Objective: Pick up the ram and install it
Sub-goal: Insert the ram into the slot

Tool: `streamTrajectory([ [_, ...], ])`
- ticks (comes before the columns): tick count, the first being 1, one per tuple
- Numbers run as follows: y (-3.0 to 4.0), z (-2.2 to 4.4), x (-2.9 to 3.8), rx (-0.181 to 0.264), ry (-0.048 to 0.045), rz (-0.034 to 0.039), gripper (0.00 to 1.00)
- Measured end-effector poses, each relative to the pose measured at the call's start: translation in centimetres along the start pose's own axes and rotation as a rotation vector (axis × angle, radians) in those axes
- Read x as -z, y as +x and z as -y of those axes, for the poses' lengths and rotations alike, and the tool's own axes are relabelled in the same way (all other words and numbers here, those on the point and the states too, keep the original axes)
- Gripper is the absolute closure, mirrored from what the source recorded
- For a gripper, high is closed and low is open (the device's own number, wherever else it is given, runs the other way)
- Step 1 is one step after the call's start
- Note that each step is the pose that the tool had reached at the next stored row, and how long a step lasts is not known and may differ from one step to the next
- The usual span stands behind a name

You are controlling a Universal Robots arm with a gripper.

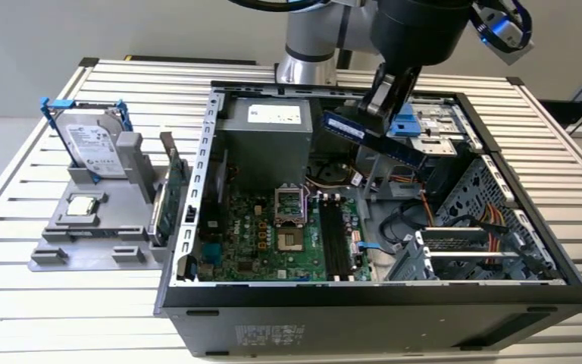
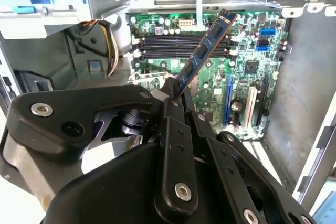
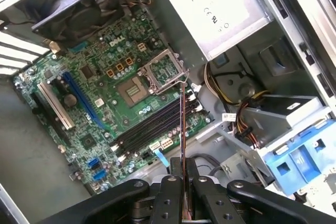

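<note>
Black fingers (image 3: 169, 192) are pressed against both flat faces of the ram (image 3: 182, 129), which is seen edge-on in the first wrist view, with most of its length jutting out past the tips. In the second wrist view the ram (image 2: 206, 48) is shown as a bluish board with dark chips, tilted, its free end pointing toward the motherboard (image 2: 247, 66). It is held in the air above the open computer case (image 1: 372, 318), touched by nothing but the fingers, and is not yet seated. Beyond it, long black memory slots (image 3: 152, 124) are seen side by side next to the processor socket (image 3: 134, 90); they look unfilled.

The ram is judged to be light, thin and stiff, yet fragile. Bending or twisting is to be avoided, and the contact edge is best left untouched. A hold across the flat faces is thought secure enough, though the long free end could act as a lever and let the board pivot between the pads.

Farther off in the exterior view, a grey holder (image 1: 69, 250) with a hard drive (image 1: 94, 144) is set on the slatted metal desk (image 1: 28, 303), beside the case.
</note>
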State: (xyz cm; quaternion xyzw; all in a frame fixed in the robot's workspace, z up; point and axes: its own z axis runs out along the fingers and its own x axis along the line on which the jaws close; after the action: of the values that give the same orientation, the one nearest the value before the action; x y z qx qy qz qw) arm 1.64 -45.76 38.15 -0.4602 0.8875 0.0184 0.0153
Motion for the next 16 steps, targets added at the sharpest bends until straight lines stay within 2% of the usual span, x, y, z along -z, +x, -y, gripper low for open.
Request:
streamTrajectory([
  [16,0.0,0.0,0.0,-0.158,0.0069,0.003,1.0],
])
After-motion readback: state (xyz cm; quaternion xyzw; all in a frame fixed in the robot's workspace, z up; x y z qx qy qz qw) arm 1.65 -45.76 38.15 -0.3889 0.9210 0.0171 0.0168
